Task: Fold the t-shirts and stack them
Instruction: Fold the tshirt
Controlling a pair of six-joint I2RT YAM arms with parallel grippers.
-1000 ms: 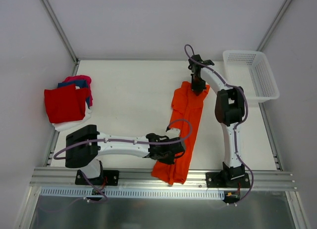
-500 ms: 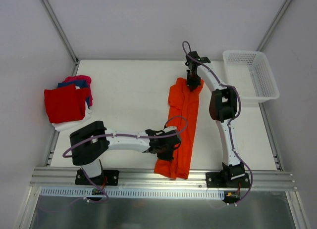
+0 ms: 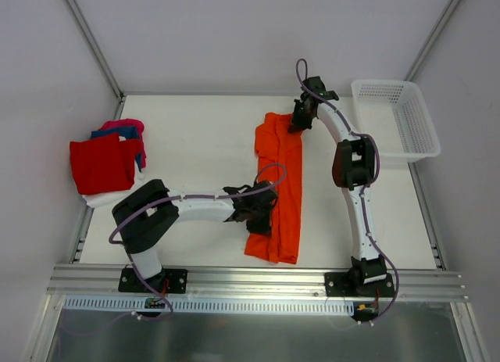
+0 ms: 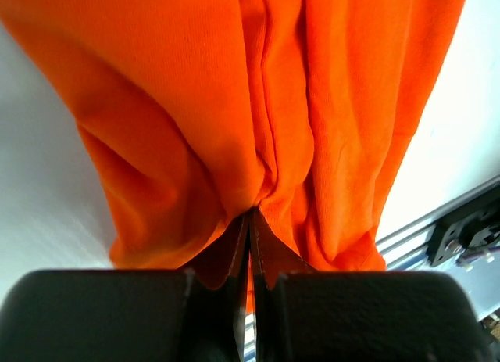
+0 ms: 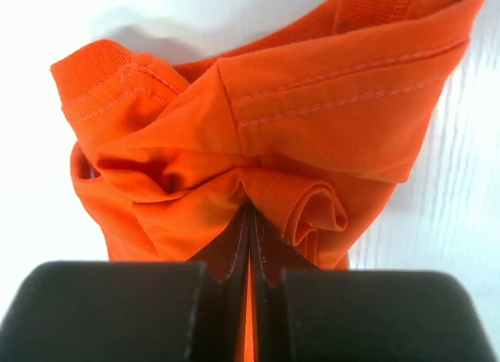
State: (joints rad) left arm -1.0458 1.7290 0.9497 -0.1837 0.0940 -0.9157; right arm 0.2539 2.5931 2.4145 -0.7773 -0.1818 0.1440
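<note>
Two clamped grips span the orange t-shirt along its near-to-far long axis: right end effector pinches the collar end, left end effector nearer the hem.

Lab bench: white-walled enclosure, aluminium rail frame.

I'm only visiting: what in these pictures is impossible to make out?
Top view: how many shirts the pile holds; its red top layer covers all but coloured edges.
Top view: where the left claw pinches the orange t-shirt; its own wrist covers the spot.
Both wrist views: the orange t-shirt's full outline, cut off by the frame edges.
Right wrist view: which layers the right claw pinches; bunched cloth hides them.
</note>
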